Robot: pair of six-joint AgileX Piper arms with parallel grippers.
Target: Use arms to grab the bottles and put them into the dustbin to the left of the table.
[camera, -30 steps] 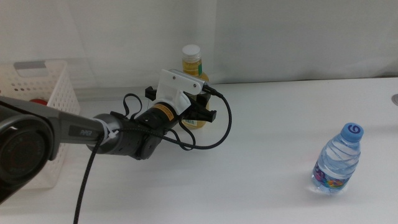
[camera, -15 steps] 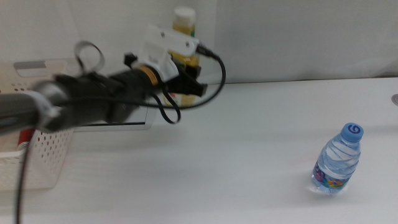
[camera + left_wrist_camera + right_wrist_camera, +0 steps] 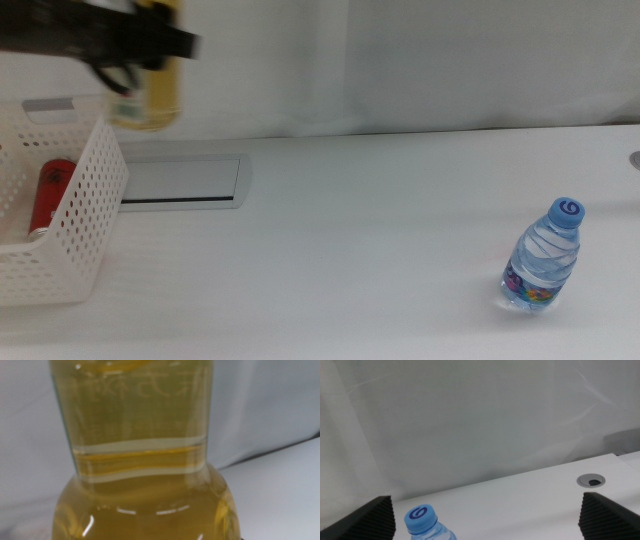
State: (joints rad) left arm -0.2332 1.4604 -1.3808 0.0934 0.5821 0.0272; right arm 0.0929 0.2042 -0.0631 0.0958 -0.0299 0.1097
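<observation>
My left gripper (image 3: 150, 42) is a blurred dark shape high at the back left, shut on the yellow-liquid bottle (image 3: 150, 100), which hangs in the air just past the right rim of the dustbin (image 3: 85, 215). That bottle (image 3: 145, 460) fills the left wrist view. A slim red can (image 3: 48, 195) lies inside the dustbin. The clear water bottle (image 3: 543, 258) with a blue cap stands upright at the table's right front. My right gripper (image 3: 485, 512) is open in front of this bottle, whose blue cap (image 3: 420, 519) shows between the jaws.
A flat grey tray (image 3: 185, 180) lies at the back of the white table (image 3: 350, 240), beside the dustbin. A round cable hole (image 3: 591, 480) sits near the table's right edge. A pale curtain closes off the back.
The left arm has swung up and to the left with the yellow-liquid bottle, from the table's back middle to above the dustbin's right rim. The water bottle has stayed put.
</observation>
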